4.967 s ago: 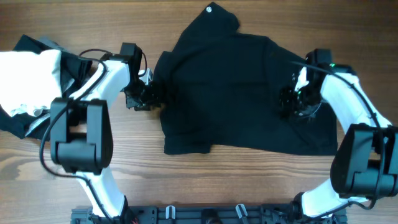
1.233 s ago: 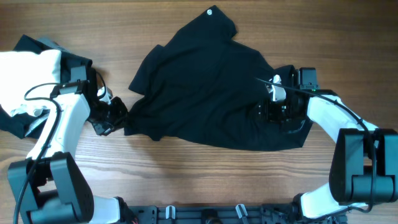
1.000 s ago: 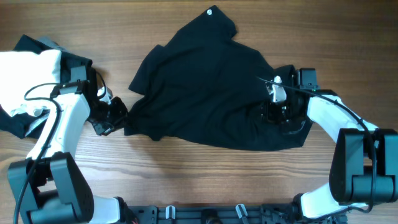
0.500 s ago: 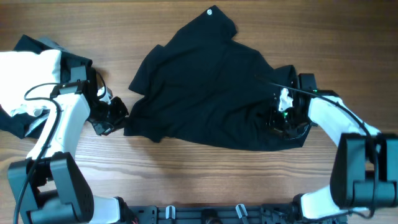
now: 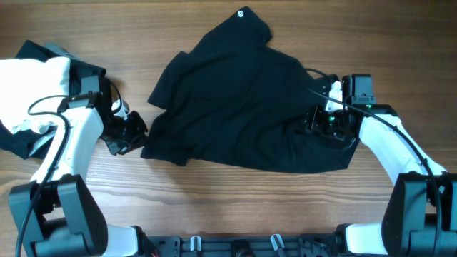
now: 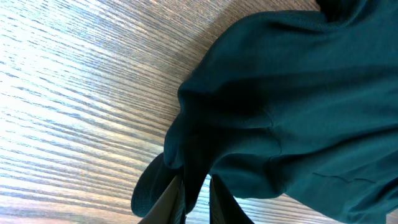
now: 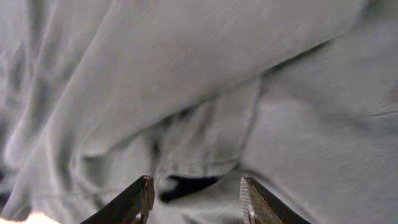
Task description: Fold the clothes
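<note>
From overhead, the large black garment lies crumpled across the middle of the wooden table, with a small round white mark at its 12 o'clock tip. The left gripper sits at the garment's 9 o'clock edge, touching its lower left corner. The right gripper is over the cloth at about 3 o'clock. A pile of white and black clothes lies at the table's far 9 o'clock side, well apart from the spread garment. In the left wrist view, the left gripper has its fingers drawn close together and clamped on a narrow fold of the black garment, which spreads away towards 2 o'clock over the table. In the right wrist view, the right gripper has its fingers standing apart with nothing between them, above the wrinkled black garment, which fills the whole view.
</note>
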`<action>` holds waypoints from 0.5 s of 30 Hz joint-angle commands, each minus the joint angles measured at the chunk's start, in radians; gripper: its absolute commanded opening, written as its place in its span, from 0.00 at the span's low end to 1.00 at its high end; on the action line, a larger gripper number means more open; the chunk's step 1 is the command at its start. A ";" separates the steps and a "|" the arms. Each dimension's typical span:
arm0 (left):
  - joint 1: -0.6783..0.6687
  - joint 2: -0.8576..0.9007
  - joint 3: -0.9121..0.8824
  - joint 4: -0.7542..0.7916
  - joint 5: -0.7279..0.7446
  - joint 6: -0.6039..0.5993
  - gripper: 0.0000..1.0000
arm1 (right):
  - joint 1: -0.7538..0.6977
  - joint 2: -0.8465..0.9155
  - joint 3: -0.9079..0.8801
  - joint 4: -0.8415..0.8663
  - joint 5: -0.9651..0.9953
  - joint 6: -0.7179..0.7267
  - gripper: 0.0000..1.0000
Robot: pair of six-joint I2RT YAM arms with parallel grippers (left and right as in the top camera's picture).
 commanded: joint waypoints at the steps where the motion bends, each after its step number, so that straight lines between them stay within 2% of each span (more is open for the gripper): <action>1: 0.003 -0.013 0.013 0.002 -0.009 0.017 0.14 | -0.002 0.029 0.000 0.019 0.070 0.045 0.48; 4: 0.003 -0.013 0.013 0.002 -0.009 0.017 0.14 | -0.002 0.080 0.000 0.026 0.076 0.046 0.47; 6: 0.003 -0.013 0.013 0.002 -0.009 0.017 0.15 | -0.002 0.146 0.000 0.044 0.061 0.026 0.42; 11: 0.003 -0.013 0.013 0.002 -0.009 0.017 0.15 | -0.002 0.165 0.000 0.049 0.033 0.017 0.43; 15: 0.003 -0.013 0.013 0.005 -0.008 0.017 0.16 | -0.002 0.166 0.000 0.082 -0.064 -0.036 0.43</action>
